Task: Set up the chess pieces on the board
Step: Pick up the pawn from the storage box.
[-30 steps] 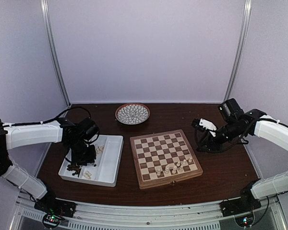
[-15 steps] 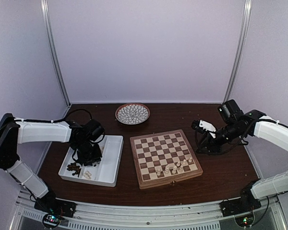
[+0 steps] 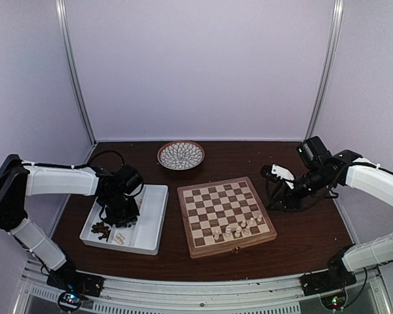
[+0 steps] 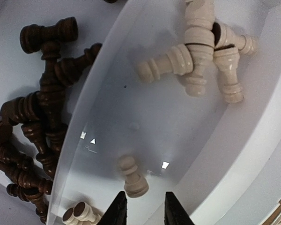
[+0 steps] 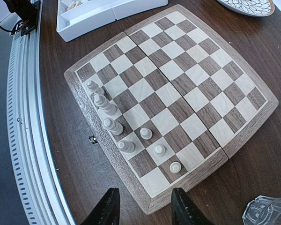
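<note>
The board [image 3: 217, 196] lies mid-table with several cream chess pieces [image 3: 239, 227] standing along its near right edge; the right wrist view shows the board [image 5: 178, 93] and those pieces [image 5: 110, 125]. In the white tray [image 3: 154, 222], dark pieces [image 4: 37, 117] fill one compartment and cream pieces [image 4: 201, 51] lie in the other. My left gripper [image 3: 121, 210] is low in the tray, open [image 4: 144, 211], with a fallen cream pawn [image 4: 131, 178] just beyond its fingertips. My right gripper [image 3: 275, 190] hangs open and empty [image 5: 143, 208] over the table by the board's corner.
A round patterned plate [image 3: 181, 155] sits at the back behind the board. A clear glass object [image 5: 267, 213] lies on the table beside my right gripper. The tray's wall [image 4: 253, 140] rises to the right of my left fingers. The metal rail [image 5: 28, 140] runs along the table's near edge.
My left gripper has shifted only a little in the tray, and its jaws have narrowed slightly. The right arm has barely moved.
</note>
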You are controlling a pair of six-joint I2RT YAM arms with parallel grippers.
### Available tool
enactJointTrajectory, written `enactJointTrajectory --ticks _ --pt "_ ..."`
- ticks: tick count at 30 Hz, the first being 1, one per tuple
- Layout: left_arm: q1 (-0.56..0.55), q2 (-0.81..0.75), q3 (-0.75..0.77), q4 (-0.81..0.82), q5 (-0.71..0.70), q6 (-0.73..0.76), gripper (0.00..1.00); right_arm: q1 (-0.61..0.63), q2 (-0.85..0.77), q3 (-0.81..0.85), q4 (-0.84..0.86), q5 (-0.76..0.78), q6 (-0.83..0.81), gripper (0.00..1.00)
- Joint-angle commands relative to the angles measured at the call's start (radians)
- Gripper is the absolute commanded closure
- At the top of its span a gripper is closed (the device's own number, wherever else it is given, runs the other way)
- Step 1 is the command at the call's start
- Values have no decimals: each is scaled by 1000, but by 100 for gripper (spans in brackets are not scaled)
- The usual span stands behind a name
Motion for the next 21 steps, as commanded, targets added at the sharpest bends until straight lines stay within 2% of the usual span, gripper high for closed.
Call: enactJointTrajectory --ticks 1,9,21 --pt "-4 6 -19 18 -27 -13 72 -2 7 -2 -11 -23 -17 59" --pt "4 39 -13 21 -46 6 73 -2 19 1 -20 -32 -23 59" --pt "16 66 3 22 -8 53 85 -1 21 1 -21 -33 -26 60"
